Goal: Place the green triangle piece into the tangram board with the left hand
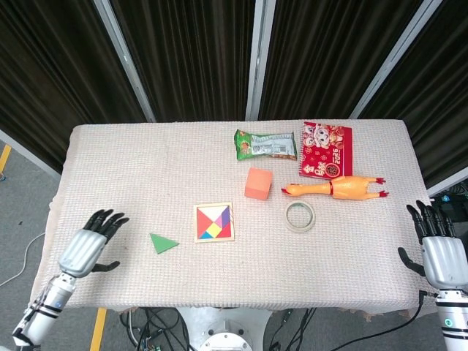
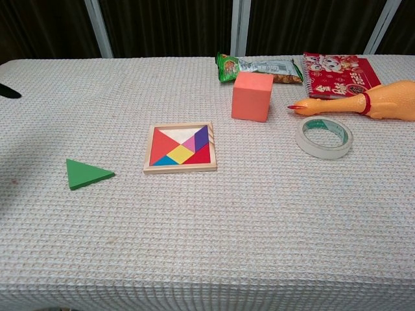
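The green triangle piece point(image 1: 162, 243) point(image 2: 86, 173) lies flat on the tablecloth, left of the tangram board point(image 1: 213, 222) point(image 2: 180, 148). The wooden-framed board holds coloured pieces, with a pale bare patch near its top. My left hand point(image 1: 92, 245) hovers over the table's left edge, fingers spread and holding nothing, a hand's width left of the triangle. Only a dark fingertip point(image 2: 9, 91) of it shows in the chest view. My right hand point(image 1: 441, 254) stays off the right edge of the table, fingers apart and empty.
An orange cube point(image 1: 258, 183) stands behind the board. A roll of tape point(image 1: 300, 216), a rubber chicken point(image 1: 338, 188), a red booklet point(image 1: 326, 149) and a green snack bag point(image 1: 265, 144) occupy the back right.
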